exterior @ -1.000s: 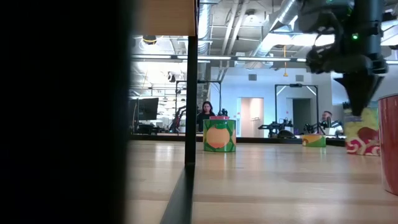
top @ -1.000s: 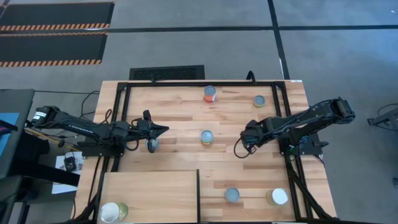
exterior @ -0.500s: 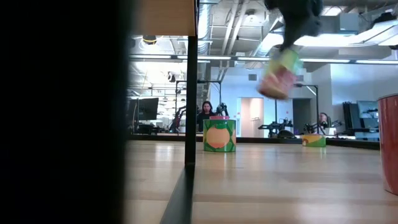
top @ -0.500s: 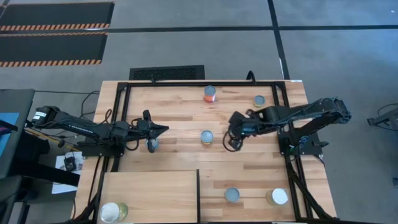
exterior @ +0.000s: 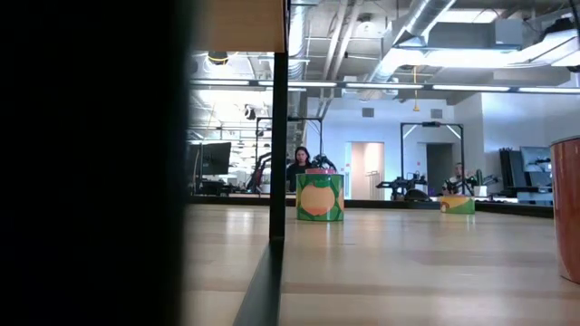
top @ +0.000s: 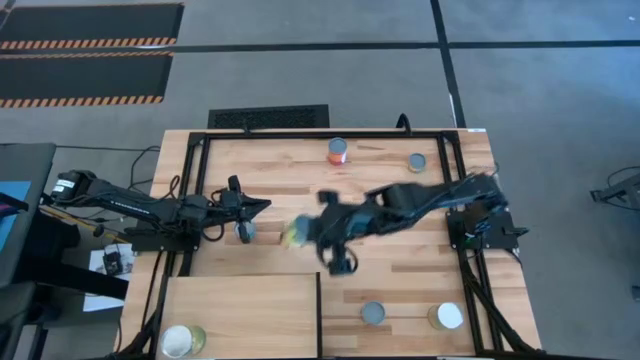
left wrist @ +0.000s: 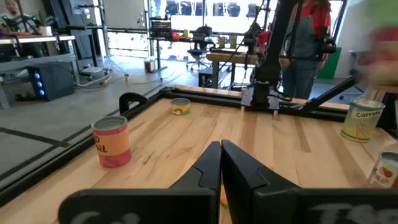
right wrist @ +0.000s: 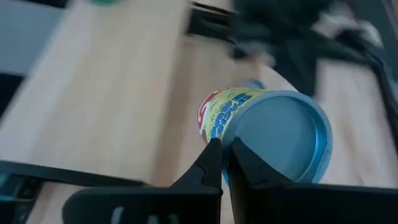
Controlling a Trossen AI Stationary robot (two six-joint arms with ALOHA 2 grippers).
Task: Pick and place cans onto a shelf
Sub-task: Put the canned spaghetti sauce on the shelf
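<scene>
My right gripper (top: 304,236) is shut on a can with a yellow-green label (top: 293,236), held high over the middle of the table, just beyond the far edge of the shelf (top: 240,310). In the right wrist view the can (right wrist: 267,127) shows its grey-blue round end. A white-topped can (top: 183,340) stands on the shelf's near left corner. My left gripper (top: 262,207) waits shut at the table's left, level, beside a small can (top: 243,232). Other cans stand upright on the table: a red one (top: 337,151), a green one (exterior: 319,196), and several more. My right gripper has the can by the rim of its round end (right wrist: 225,138), pinched between the two fingers. One finger (right wrist: 211,155) lies against the labelled side and the other (right wrist: 244,158) on the end face. The can is lifted clear of the table and tipped over.
The shelf's thin dark divider (top: 319,312) stands on its right edge. Cans stand at the far right (top: 417,161) and near right (top: 373,313), (top: 448,316). A black frame (top: 200,150) rims the table. People are in the room beyond (exterior: 300,159).
My right gripper has risen from the table's right middle with the can and swung fast toward the left edge, past the middle can. Its wrist has rolled, so the can, upright on the table a second ago, is now lifted clear and tipped.
</scene>
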